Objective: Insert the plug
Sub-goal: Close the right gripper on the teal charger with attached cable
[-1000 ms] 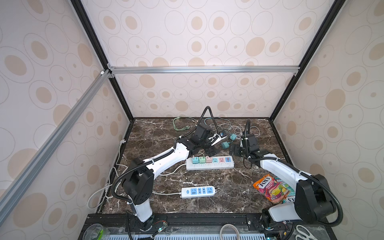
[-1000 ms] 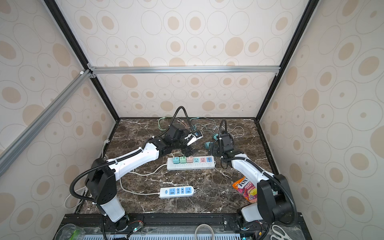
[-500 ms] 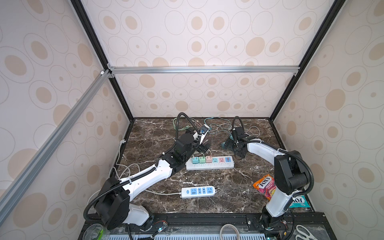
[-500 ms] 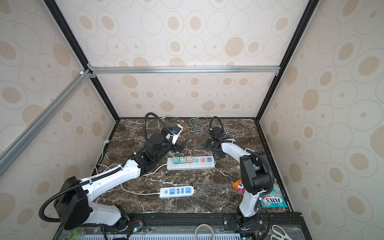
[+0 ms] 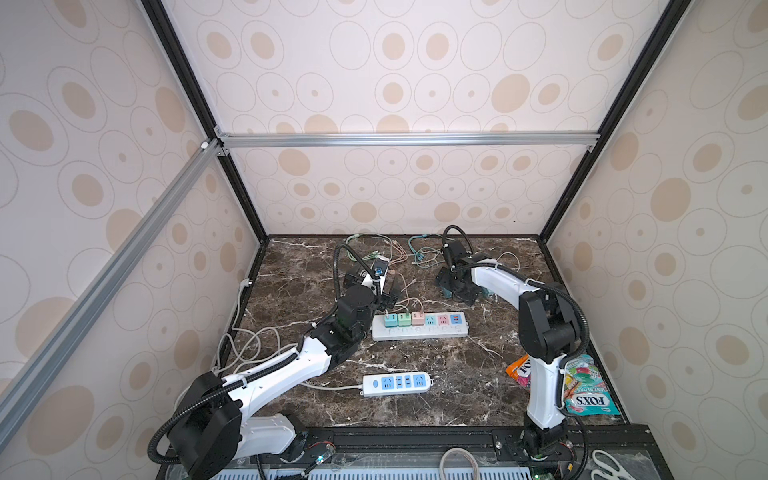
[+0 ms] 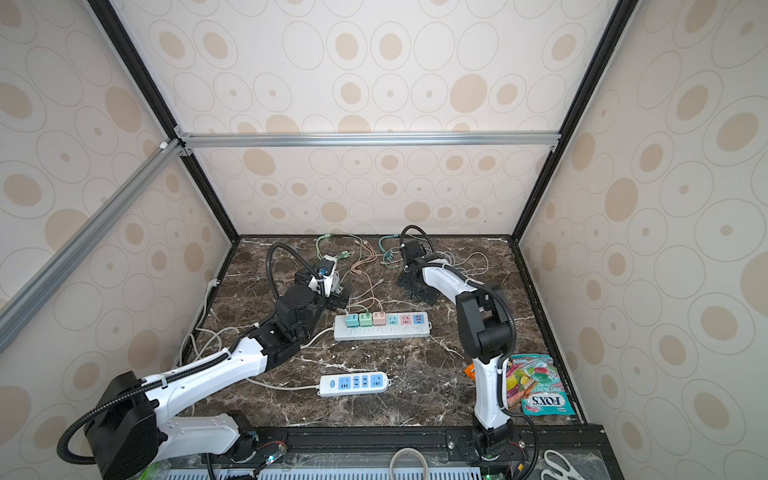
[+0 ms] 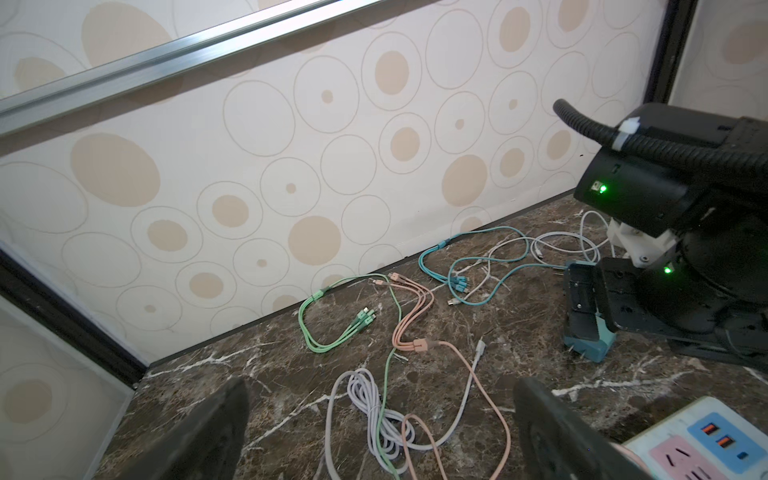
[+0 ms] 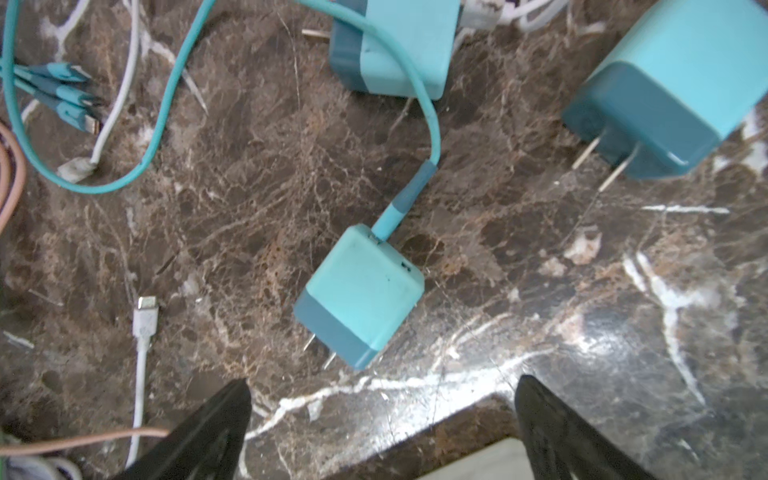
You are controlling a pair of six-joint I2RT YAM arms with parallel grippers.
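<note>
In both top views the right gripper point(image 5: 457, 291) hangs low just behind the power strip point(image 5: 419, 326), over the teal plug point(image 5: 447, 293). The left gripper point(image 6: 338, 299) sits behind the strip's filled end.

In the left wrist view the left gripper's jaws stand apart and empty above loose cables point(image 7: 374, 415), which could snag it.

In the right wrist view the jaws gape wide around nothing. The plug lies skewed on its side, so closing may twist it or pinch the prongs point(image 8: 309, 343). Its cord point(image 8: 428, 137) may drag a neighbouring plug point(image 8: 399, 45) toward the strip.
</note>
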